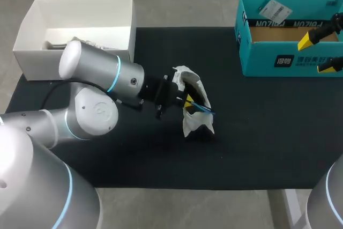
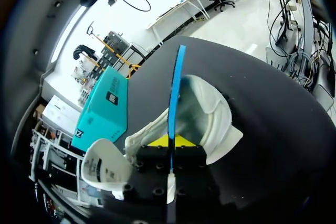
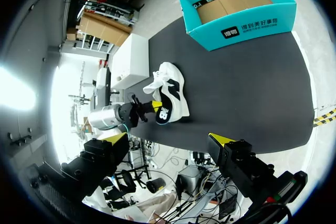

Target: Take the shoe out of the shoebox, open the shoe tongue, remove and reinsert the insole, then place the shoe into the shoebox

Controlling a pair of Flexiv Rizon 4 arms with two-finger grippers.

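Note:
A white shoe (image 1: 197, 90) stands upright in the middle of the black mat (image 1: 257, 127). My left gripper (image 1: 188, 101) reaches into its opening and is shut on the thin blue insole (image 1: 202, 108). In the left wrist view the insole (image 2: 176, 87) stands edge-on between the yellow tips of the left gripper (image 2: 169, 141), rising out of the shoe (image 2: 212, 111). My right gripper (image 1: 318, 53) hangs open over the teal shoebox (image 1: 278, 60) at the far right. The right wrist view shows the shoe (image 3: 173, 85) far ahead of the right gripper (image 3: 167, 139), whose fingers are spread wide.
An open white box (image 1: 80, 1) holding some items stands at the mat's back left corner. The teal shoebox (image 3: 241, 24) is open with a brown cardboard floor. The left arm's big joints cover the mat's left front part.

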